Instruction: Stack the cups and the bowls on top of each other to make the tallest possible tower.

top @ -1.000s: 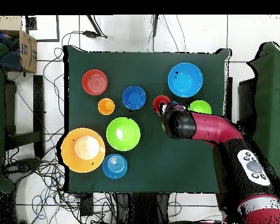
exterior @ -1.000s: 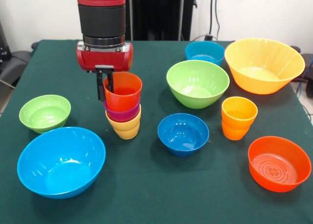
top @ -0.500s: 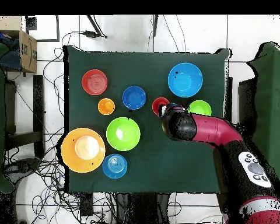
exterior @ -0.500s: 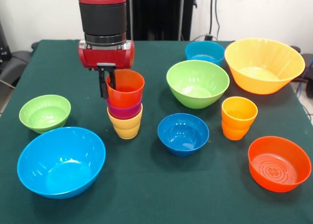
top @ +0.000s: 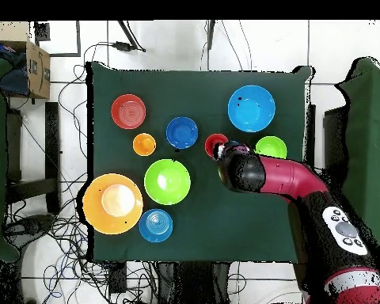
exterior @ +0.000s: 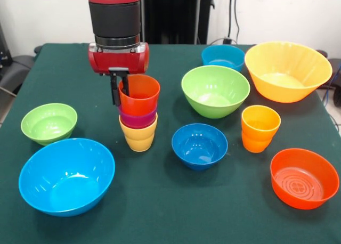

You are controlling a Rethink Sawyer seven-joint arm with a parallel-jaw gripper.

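A three-cup tower stands left of centre: a red-orange cup (exterior: pixel 139 95) nested in a purple cup (exterior: pixel 137 120), nested in a yellow cup (exterior: pixel 138 138). My gripper (exterior: pixel 120 89) is shut on the red-orange cup's left rim, one finger inside and one outside. From overhead, the arm's wrist (top: pixel 239 169) covers the gripper and only the red-orange cup (top: pixel 215 144) shows beside it. An orange-yellow cup (exterior: pixel 260 128) stands alone to the right. A dark blue bowl (exterior: pixel 200 146) sits just right of the tower, with a big green bowl (exterior: pixel 215 90) behind it.
A small green bowl (exterior: pixel 48 122) and a large light blue bowl (exterior: pixel 66 176) lie left of the tower. A teal bowl (exterior: pixel 222 56) and a large orange-yellow bowl (exterior: pixel 287 71) sit at the back right. An orange-red bowl (exterior: pixel 304 177) is at the front right.
The gripper has shifted a little to the right in the front view, and the three-cup tower has moved with it. The bowls and the lone cup have stayed put.
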